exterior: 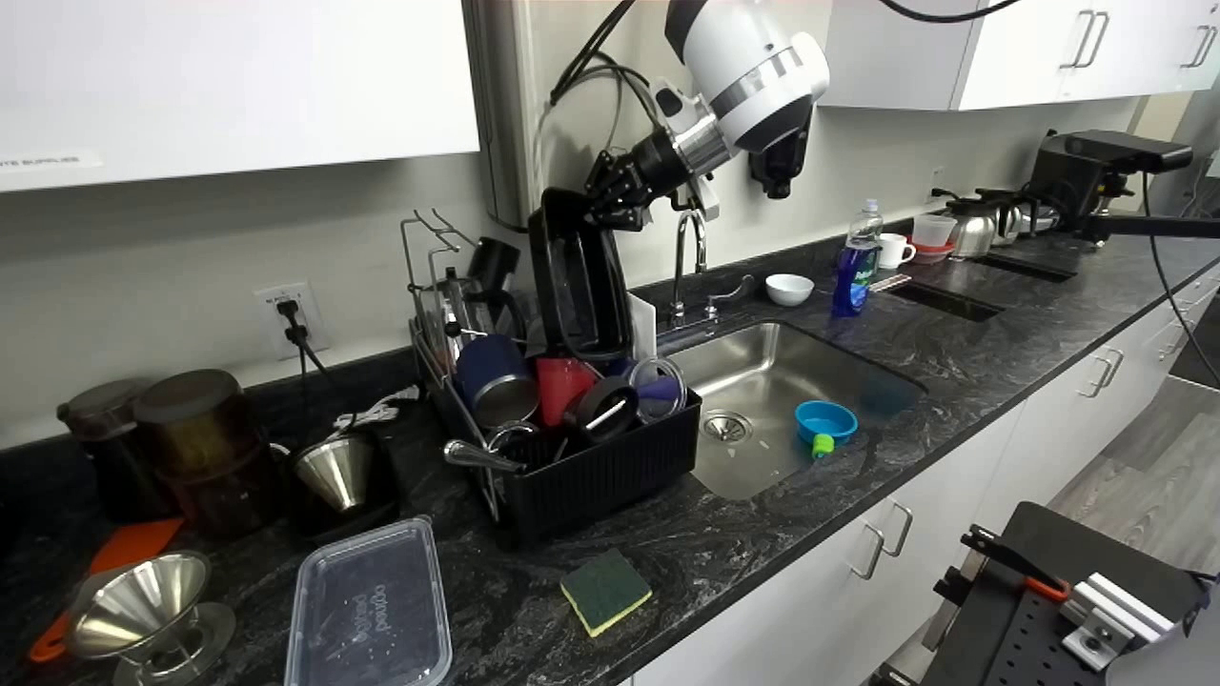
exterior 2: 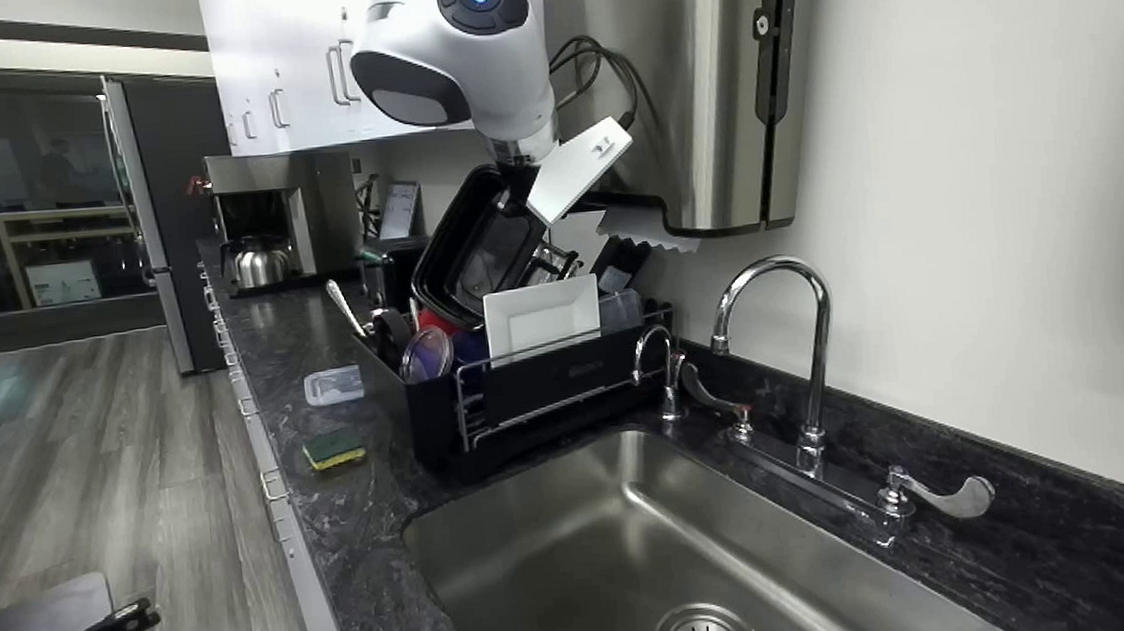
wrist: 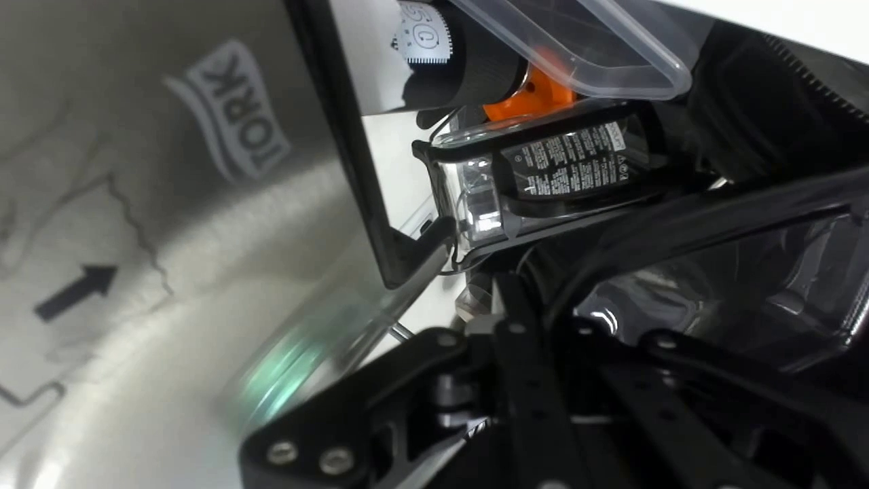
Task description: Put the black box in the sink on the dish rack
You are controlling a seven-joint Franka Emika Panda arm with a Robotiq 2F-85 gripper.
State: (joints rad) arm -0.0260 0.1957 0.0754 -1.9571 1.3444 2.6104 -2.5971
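Note:
The black box (exterior: 593,286) is an open rectangular tub, tilted steeply with its open side outward. It stands among the dishes in the dish rack (exterior: 610,481); it also shows in an exterior view (exterior 2: 479,252) beside a white square plate (exterior 2: 542,317). The rack also shows there (exterior 2: 567,380). My gripper (exterior: 602,195) is at the box's upper rim and appears shut on it. In the wrist view the gripper (wrist: 536,305) has the box's dark rim (wrist: 631,244) between its fingers. Whether the box's weight rests on the dishes cannot be told. The sink (exterior: 762,367) is right of the rack.
The rack holds a red cup (exterior: 564,386), a dark blue mug (exterior: 498,381) and other dishes. A steel wall dispenser (exterior 2: 705,94) hangs close to the arm. A faucet (exterior 2: 814,336) stands behind the sink. A blue bowl (exterior: 825,419) lies in the sink. A sponge (exterior: 606,589) lies in front.

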